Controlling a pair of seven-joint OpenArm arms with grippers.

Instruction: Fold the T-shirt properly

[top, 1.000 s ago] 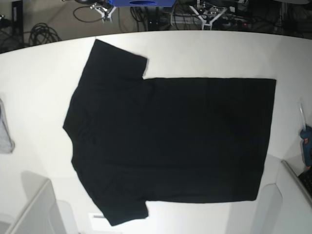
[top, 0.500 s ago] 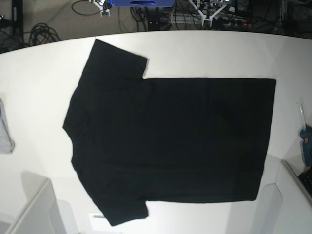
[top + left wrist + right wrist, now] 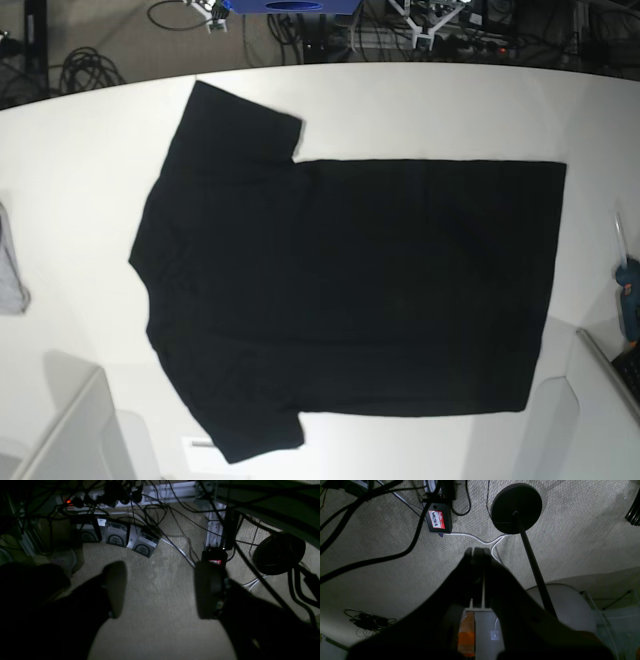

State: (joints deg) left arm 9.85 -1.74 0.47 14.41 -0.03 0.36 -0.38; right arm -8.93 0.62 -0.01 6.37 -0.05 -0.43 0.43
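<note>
Your T-shirt (image 3: 350, 280) lies flat on the worktop (image 3: 420, 110); your left gripper (image 3: 160, 590) gapes wide, right gripper (image 3: 478, 555) is pinched together, empty.

One T-shirt (image 3: 350, 290), one grey cloth (image 3: 10, 275)

The left gripper (image 3: 160, 590) has two dark, matte fingers with rounded oval tips, each widening back into a bulky black body. The right gripper (image 3: 478, 555) is black too, its slim flat fingers tapering to blunt ends from a broad dark base.
</note>
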